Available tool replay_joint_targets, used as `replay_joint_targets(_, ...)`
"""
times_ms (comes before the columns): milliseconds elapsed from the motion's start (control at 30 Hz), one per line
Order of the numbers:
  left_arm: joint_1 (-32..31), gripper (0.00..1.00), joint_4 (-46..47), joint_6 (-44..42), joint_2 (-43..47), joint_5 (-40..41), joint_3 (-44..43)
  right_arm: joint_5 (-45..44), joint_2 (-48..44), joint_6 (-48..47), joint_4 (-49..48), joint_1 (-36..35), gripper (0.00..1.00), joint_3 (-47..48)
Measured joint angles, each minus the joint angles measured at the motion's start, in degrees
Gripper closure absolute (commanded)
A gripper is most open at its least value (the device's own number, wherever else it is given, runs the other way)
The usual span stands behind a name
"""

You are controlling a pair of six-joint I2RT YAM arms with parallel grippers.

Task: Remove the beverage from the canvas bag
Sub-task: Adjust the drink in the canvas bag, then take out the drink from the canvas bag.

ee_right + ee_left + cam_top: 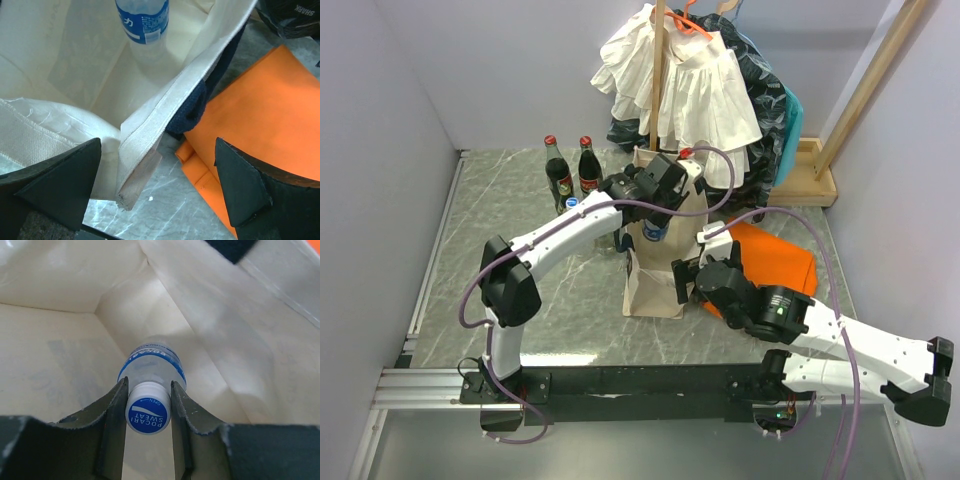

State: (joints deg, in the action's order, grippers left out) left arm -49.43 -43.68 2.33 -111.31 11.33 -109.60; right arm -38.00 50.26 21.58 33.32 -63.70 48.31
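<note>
Two claws share this step: the left claw (pixel 148 390) is down inside the canvas bag (pixel 60 365), its jaws narrow and clamped on the blue-and-white cap (pixel 147 412) of the beverage (pixel 152 367). The right claw (pixel 157 145) stands wide at the bag's rim, with a seamed corner of canvas between its fingers but, as far as I can tell, not pinched. To lift well, I judge the left arm should draw the bottle slowly straight up along its own axis, since a grip on the cap alone could slip or let the bottle swing against the cloth walls. Pinning the rim with the right claw would keep the bag from rising or tipping with it. The beverage is a clear plastic bottle with a blue label band below the shoulder and a cap printed POCARI SWEAT. It sits low in the cream interior, close to a corner fold. The bag stands near the middle of the desk (pixel 520 190), with a flat orange cloth (pixel 260 115) just beside it toward the right edge.
</note>
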Motion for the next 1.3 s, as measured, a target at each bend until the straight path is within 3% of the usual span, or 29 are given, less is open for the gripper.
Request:
replay_joint_targets(233, 1.3, 0.87, 0.9, 0.3, -0.2, 0.0, 0.0, -0.8, -1.4, -0.1, 1.0, 0.0, 0.00, 1.1)
replay_joint_targets(300, 1.6, 0.66, 1.1, 0.4, -0.2, 0.0, 0.2, -1.3, -1.4, -0.3, 1.1, 0.0, 0.00, 1.9)
replay_joint_targets(433, 1.9, 0.40, 2.9, 0.4, -0.2, 0.2, 1.0, -2.6, -1.4, -0.5, 1.3, 0.0, 0.00, 3.5)
replay_joint_targets(467, 1.9, 0.37, 3.6, 0.3, -0.2, 0.2, 1.3, -2.9, -1.4, -0.6, 1.4, 0.0, 0.00, 3.7)
replay_joint_targets(1300, 3.6, 0.26, 8.8, 1.6, 0.2, 3.4, 3.6, -4.7, -4.5, -1.5, 2.5, 0.0, 0.00, 5.3)
